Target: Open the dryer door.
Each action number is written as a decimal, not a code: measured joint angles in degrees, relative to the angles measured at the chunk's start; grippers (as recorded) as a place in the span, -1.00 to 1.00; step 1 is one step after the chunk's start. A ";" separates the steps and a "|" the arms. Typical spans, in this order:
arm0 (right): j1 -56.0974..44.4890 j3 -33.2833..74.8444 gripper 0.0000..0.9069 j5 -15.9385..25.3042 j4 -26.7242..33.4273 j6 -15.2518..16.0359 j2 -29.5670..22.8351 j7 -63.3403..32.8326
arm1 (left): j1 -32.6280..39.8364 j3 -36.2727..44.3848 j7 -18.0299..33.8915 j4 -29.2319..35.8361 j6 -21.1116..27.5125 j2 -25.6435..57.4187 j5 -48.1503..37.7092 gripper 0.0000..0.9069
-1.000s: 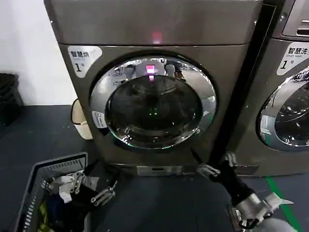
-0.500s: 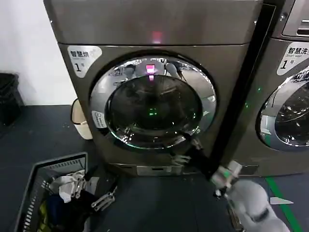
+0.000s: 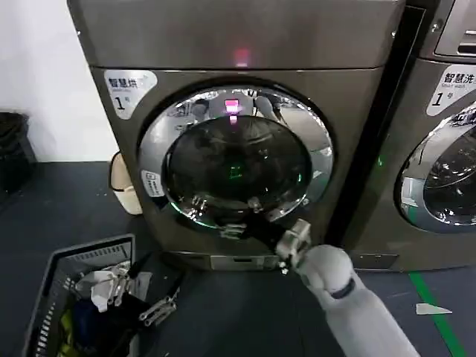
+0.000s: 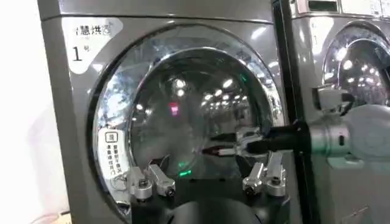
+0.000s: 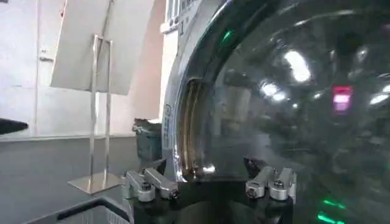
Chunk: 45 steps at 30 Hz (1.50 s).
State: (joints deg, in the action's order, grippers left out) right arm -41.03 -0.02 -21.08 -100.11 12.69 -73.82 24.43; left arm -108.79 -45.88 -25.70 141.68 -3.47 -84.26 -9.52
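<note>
The dryer door (image 3: pixel 236 158) is sitting closed on the front of the dryer (image 3: pixel 238 44), its round glass ringed in chrome. The right pincer (image 3: pixel 239 219) is reaching across the front of the door toward its left edge, its fingers (image 3: pixel 256 203) spread apart and gripping nothing. The left pincer (image 3: pixel 156 305) is hanging low beside the laundry basket (image 3: pixel 52 271) on the floor (image 3: pixel 67 208), its fingers (image 4: pixel 160 181) likewise apart and empty, facing the door.
</note>
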 joint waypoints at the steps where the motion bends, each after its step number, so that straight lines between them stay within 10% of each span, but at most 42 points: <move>1: 0.43 -0.49 1.00 0.26 0.53 0.00 -0.71 -0.02 | -0.01 -0.12 0.00 0.01 0.00 0.04 -0.10 1.00; 45: 13.26 -7.01 1.00 4.94 22.73 -2.26 -17.38 -0.39 | 0.28 0.10 0.22 -0.55 -0.68 0.10 -0.42 1.00</move>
State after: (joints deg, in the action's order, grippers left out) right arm -27.77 -7.03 -16.14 -77.38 10.43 -91.20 24.04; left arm -108.51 -45.78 -25.48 141.14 -4.14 -84.16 -9.94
